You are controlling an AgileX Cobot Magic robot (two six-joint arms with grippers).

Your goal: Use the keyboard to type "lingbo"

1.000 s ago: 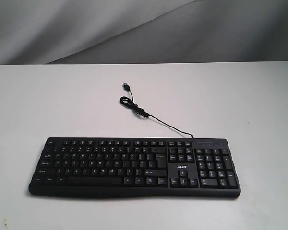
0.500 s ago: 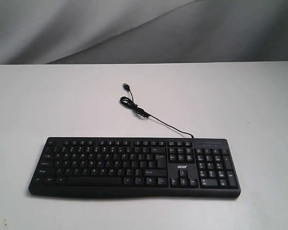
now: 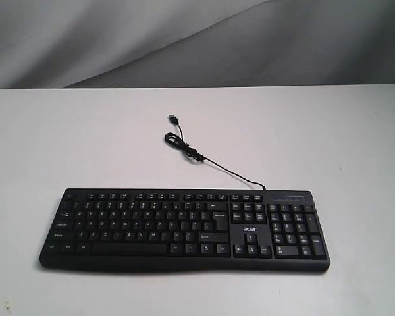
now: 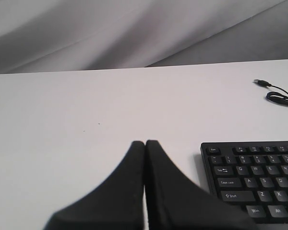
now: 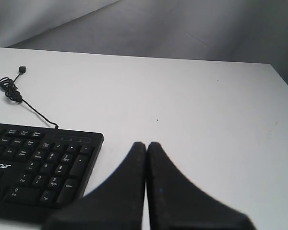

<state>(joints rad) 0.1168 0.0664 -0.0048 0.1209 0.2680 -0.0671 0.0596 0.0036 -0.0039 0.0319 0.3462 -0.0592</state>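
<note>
The black Acer keyboard (image 3: 184,229) lies flat across the near part of the white table, number pad to the right, its thin cable (image 3: 210,163) curling away behind it to a loose USB plug (image 3: 174,118). Neither arm shows in the exterior view. In the left wrist view my left gripper (image 4: 145,143) is shut with nothing in it, hovering over bare table beside the keyboard's Esc end (image 4: 252,179). My right gripper (image 5: 146,143) is likewise shut and empty, off the number pad end (image 5: 43,165).
The white table (image 3: 316,131) stretches back to a grey draped backdrop (image 3: 184,39). Its right edge (image 5: 283,79) shows in the right wrist view. The coiled cable (image 5: 12,93) lies behind the keyboard.
</note>
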